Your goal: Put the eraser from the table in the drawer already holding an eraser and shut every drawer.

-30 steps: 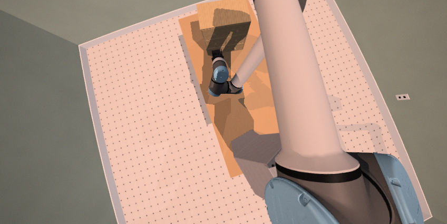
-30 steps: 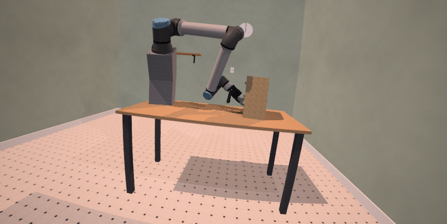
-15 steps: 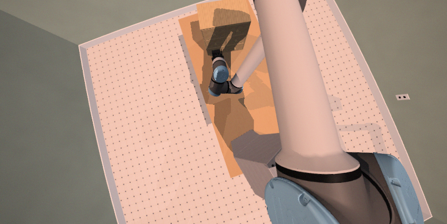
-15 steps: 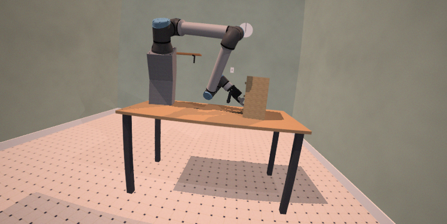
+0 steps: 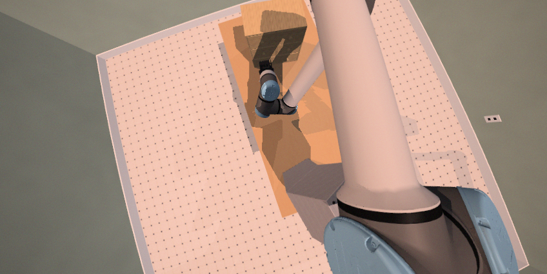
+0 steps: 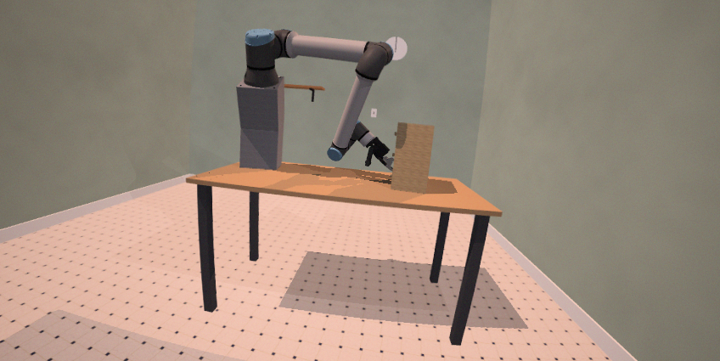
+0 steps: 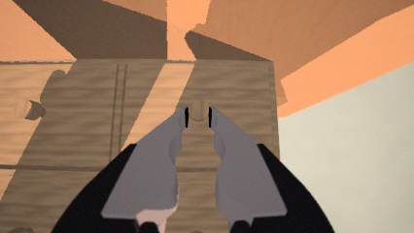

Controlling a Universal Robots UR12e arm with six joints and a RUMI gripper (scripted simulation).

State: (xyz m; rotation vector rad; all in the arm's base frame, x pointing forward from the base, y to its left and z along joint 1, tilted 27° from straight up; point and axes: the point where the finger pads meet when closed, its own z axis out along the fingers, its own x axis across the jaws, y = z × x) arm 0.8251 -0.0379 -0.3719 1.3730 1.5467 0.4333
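Observation:
The wooden chest [image 6: 413,156] stands upright near the far end of the table; it also shows in the overhead view [image 5: 276,29]. My gripper [image 7: 198,108] is at the chest's front, low down, shut on a round wooden drawer knob [image 7: 197,111]. From the side, the gripper [image 6: 386,160] touches the chest front. A second knob [image 7: 29,110] shows on a neighbouring drawer front at the left of the wrist view. I cannot tell how far the gripped drawer stands out. The eraser is not visible in any view.
The grey robot pedestal [image 6: 260,125] stands at the other end of the orange table [image 6: 343,188]. The arm's upper link [image 5: 357,91] blocks much of the overhead view. The table edge lies close behind the chest.

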